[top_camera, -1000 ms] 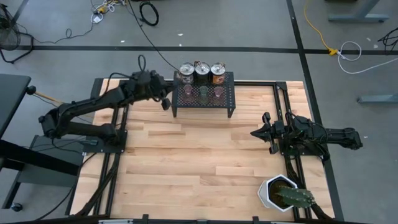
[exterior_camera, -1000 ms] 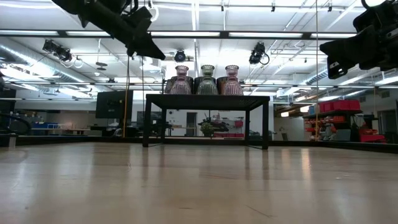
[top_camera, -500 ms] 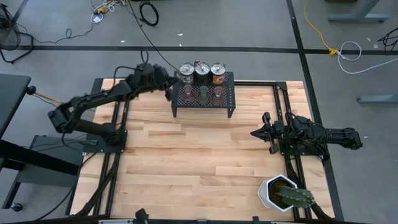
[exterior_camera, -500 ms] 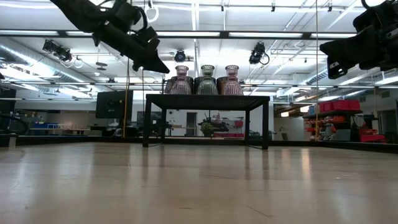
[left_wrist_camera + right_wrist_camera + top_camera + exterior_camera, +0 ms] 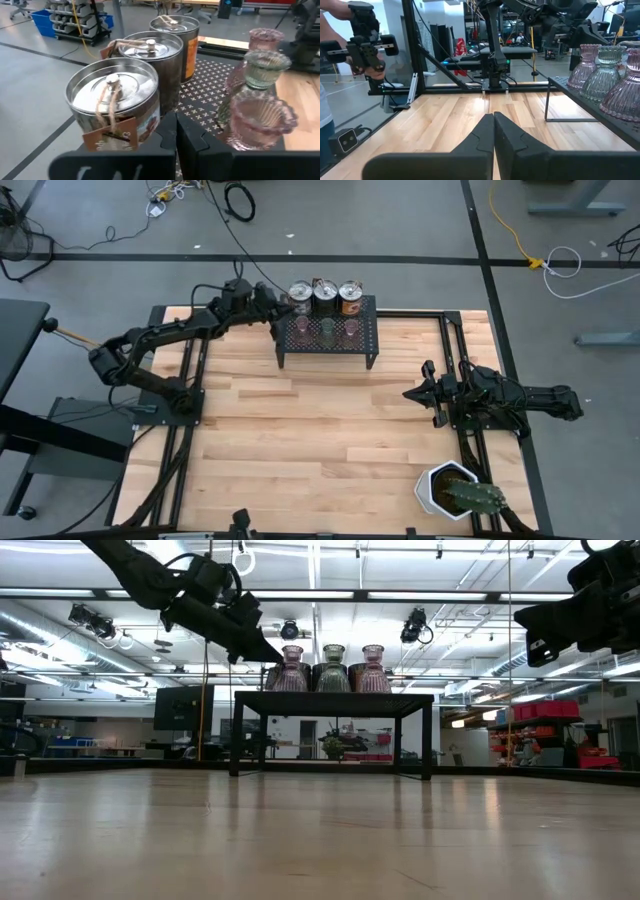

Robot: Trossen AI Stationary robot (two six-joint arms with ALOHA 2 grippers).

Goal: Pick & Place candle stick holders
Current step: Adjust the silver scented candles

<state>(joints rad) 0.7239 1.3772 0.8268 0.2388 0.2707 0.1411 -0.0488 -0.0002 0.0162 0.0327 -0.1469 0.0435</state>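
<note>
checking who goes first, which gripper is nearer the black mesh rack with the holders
Left. The left gripper is at the black mesh rack's left end, beside the silvery metallic can-like holders, jaws shut. The right gripper waits off the rack's right front corner, farther away, also shut.

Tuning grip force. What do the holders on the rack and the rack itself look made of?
Three tins: looks like brushed silvery metal, dull sheen, flat lids with twine and paper tags.
Three small cups, two pink and one green: ribbed tinted glass, see-through; could be clear plastic.
Rack: matte black perforated sheet on thin legs, probably painted metal.
</note>
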